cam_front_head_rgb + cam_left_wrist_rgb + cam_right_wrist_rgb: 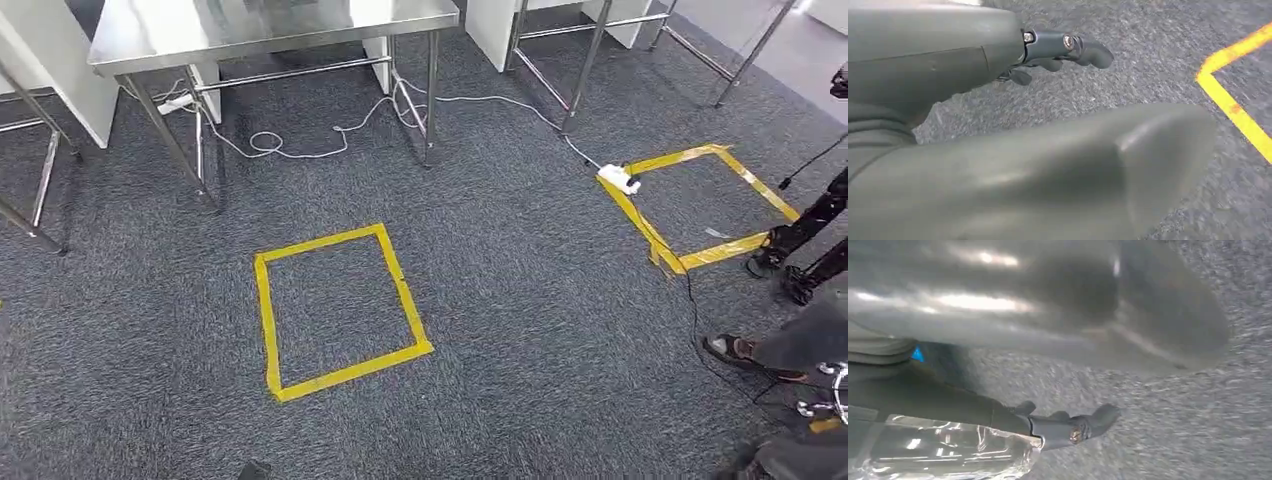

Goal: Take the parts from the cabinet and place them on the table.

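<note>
The right hand [1063,430] holds nothing that can be seen, clear plastic lying along the hand behind the knuckles; the left hand [1058,50] holds nothing, fingers slightly apart, above grey carpet [520,300].

Right hand [1048,390]: grey ribbed cover and thick thumb fill much of the view, blurred. Darker fingers [1083,426] extend over grey speckled carpet [1173,430]. A clear, crinkled plastic-wrapped part [943,450] lies against the underside of the hand; the fingers do not close on it.
</note>
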